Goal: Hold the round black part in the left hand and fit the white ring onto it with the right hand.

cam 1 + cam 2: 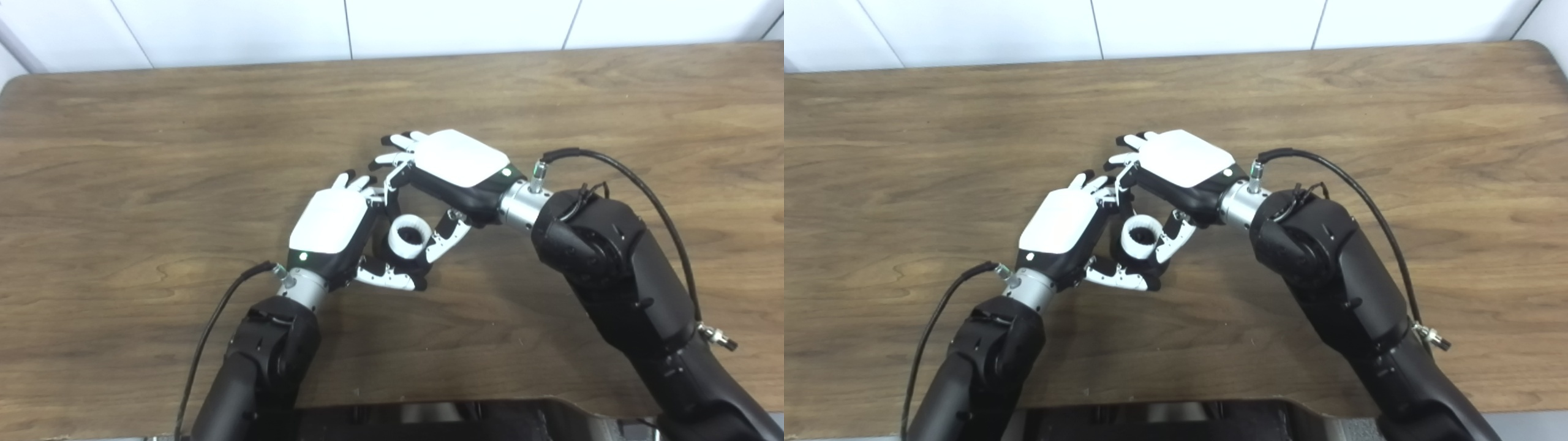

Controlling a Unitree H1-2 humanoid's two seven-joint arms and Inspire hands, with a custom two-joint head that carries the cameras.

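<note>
Left hand (334, 228) curled around the round black part (409, 264), thumb underneath, palm turned down. White ring (409, 237) sits on top of that part, between both hands. Right hand (456, 165) pinches the ring, thumb on its near-right side, above the table (122, 184).

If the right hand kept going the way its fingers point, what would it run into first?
Likely the left hand: the right hand points left, its fingers already near the left fingertips. Depth is unclear.
</note>
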